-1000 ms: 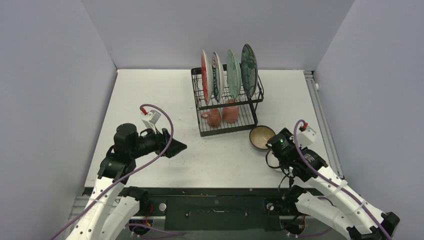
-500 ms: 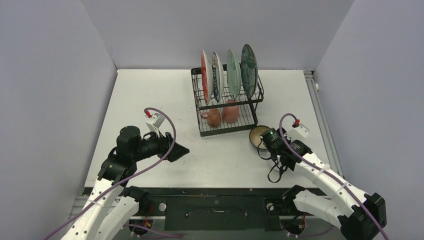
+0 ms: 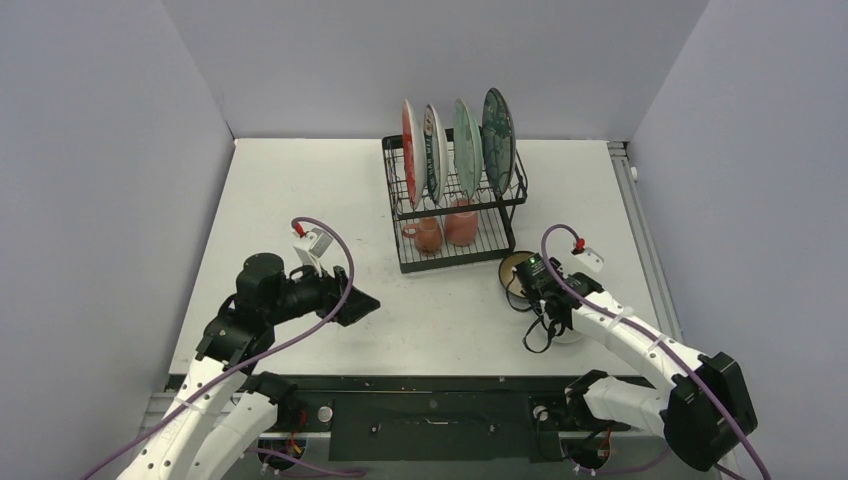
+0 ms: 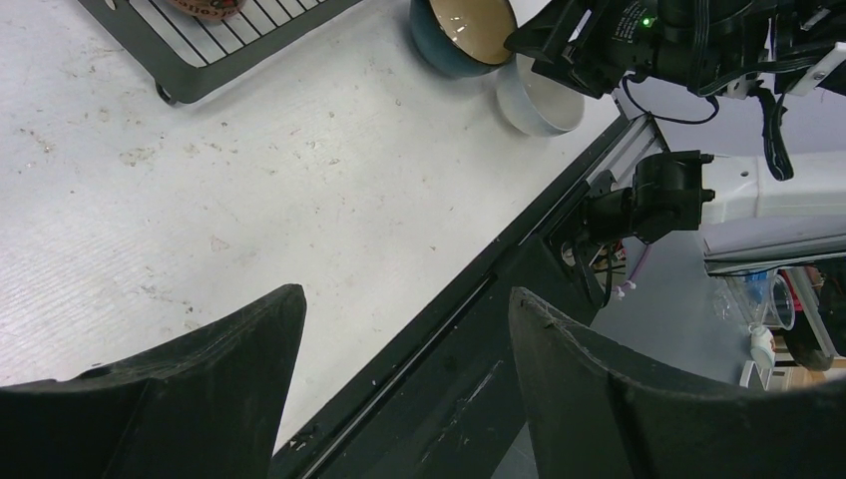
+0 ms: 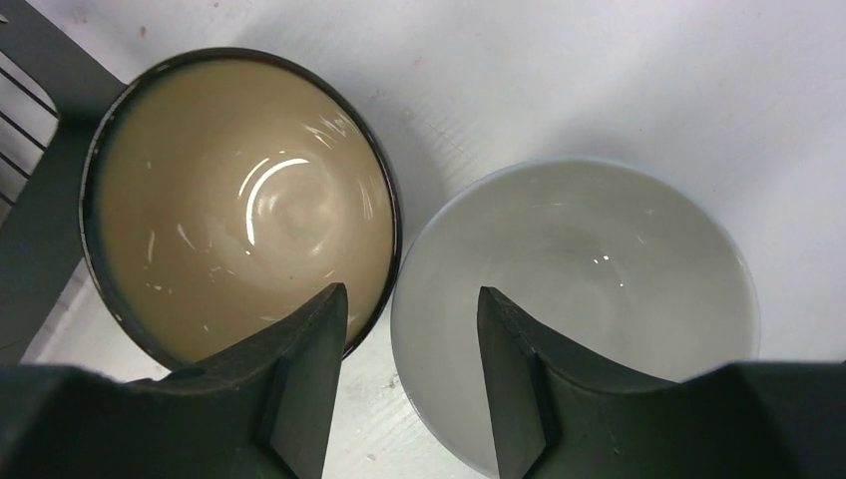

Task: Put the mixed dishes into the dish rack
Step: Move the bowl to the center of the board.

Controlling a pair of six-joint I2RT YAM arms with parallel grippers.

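White tabletop (image 3: 300,200) beside the dish rack (image 3: 490,240): right gripper (image 5: 411,299) half-open, empty, straddling the adjacent rims of brown bowl (image 5: 239,200) and small white bowl (image 5: 589,269).

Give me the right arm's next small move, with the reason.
Probably nudge the right end effector toward the brown bowl before lowering. Its open fingers straddle the adjacent rims of both the brown bowl and the small white bowl, so closing here would likely pinch both.
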